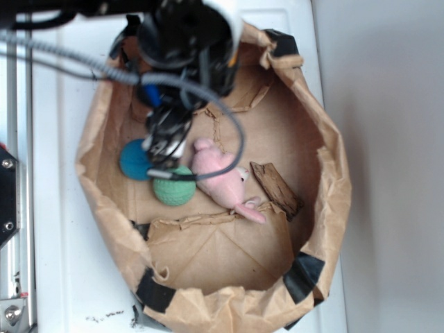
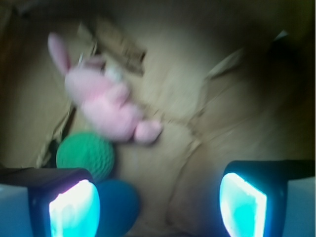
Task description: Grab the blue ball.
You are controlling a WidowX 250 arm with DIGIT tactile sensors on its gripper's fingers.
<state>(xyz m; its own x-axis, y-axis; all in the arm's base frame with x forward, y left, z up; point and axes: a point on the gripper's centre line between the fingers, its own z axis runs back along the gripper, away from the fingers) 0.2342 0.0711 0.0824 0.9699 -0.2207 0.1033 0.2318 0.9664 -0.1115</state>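
Crumpled brown paper bag [image 1: 333,180] on a white table [image 1: 62,277] fills my view. My gripper [image 2: 158,205] hangs inside it, jaws spread wide and holding nothing. By its left finger [image 2: 74,210] lies the small teal-blue dimpled ball [image 2: 118,205], touching a green dimpled ball [image 2: 84,153], near a pink plush rabbit [image 2: 106,106].

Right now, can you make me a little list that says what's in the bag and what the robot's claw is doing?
container: brown paper bag with rolled-down sides, on a white surface
blue ball: on the bag floor, beside the left finger, not between the fingers
green ball: touching the blue ball
pink plush toy: lying next to the green ball
brown scrap: beside the plush toy
gripper: open, low in the bag, holding nothing
blue ball grabbed: not yet
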